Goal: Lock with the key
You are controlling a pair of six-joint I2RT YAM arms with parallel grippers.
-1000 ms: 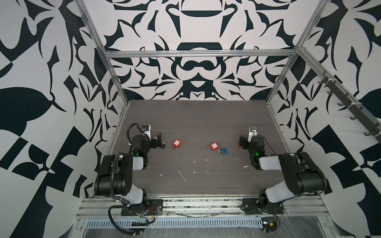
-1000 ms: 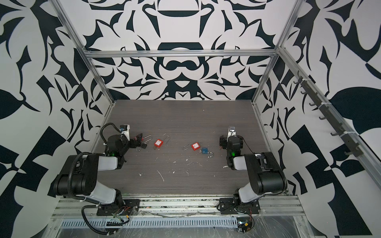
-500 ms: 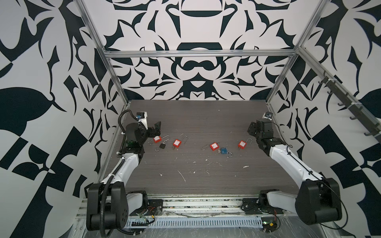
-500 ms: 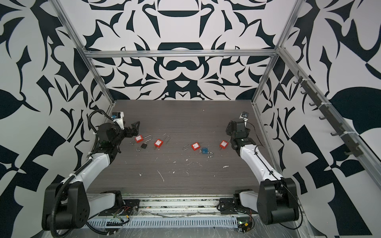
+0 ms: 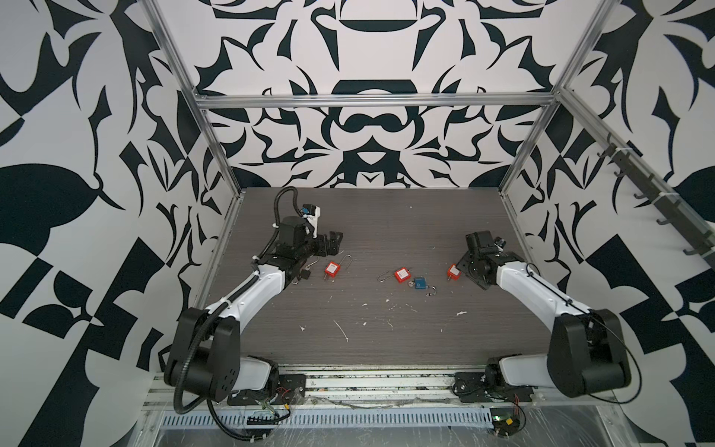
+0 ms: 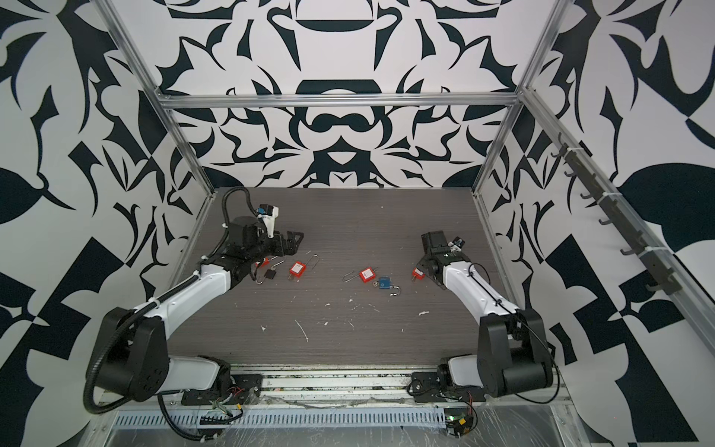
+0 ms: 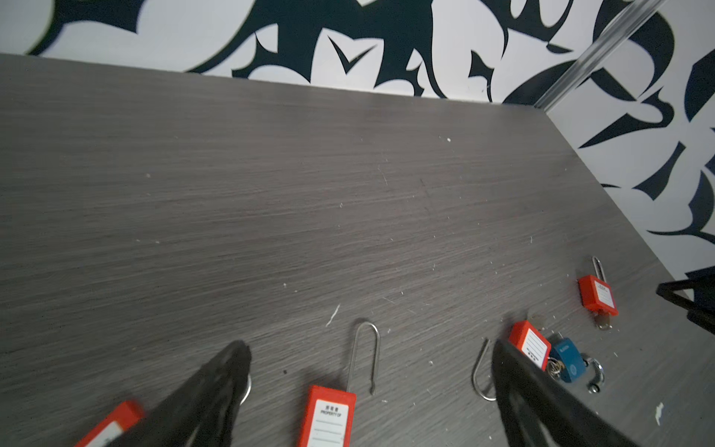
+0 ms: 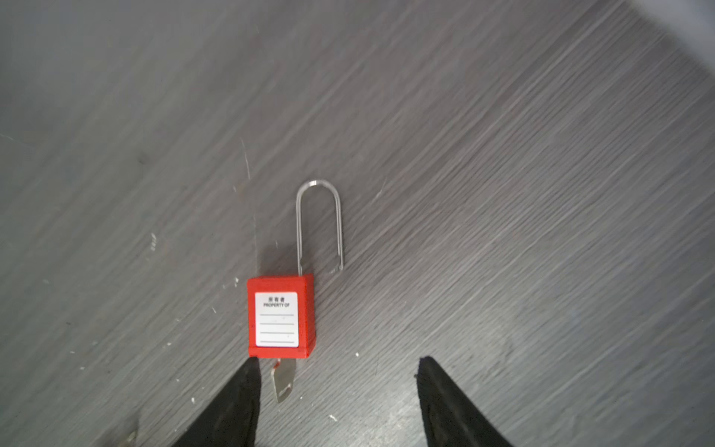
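Several padlocks lie on the dark wood table (image 5: 387,216). The rightmost red padlock (image 8: 280,317) has its steel shackle (image 8: 319,224) sprung open, and a silver key (image 8: 282,381) sticks out of its base. My right gripper (image 8: 337,360) is open, low over the table to the right of that lock. The key lies between its fingers, close to one fingertip (image 8: 247,377); nothing is held. This lock (image 5: 452,271) shows beside the right gripper (image 5: 460,267) in both top views. My left gripper (image 7: 368,344) is open and empty above another red padlock (image 7: 327,416) with an open shackle.
A third red padlock (image 5: 402,274) and a blue padlock (image 5: 419,283) lie mid-table. A small black lock (image 6: 270,274) and a further red one (image 7: 112,425) sit by the left arm. White flecks are scattered near the front. Patterned walls and metal posts enclose the table.
Both arms were already out over the table, and the left has moved right and up. The right gripper has shifted a little and is to the right of the rightmost red padlock, with its jaws narrowing. The left gripper stayed wide open.
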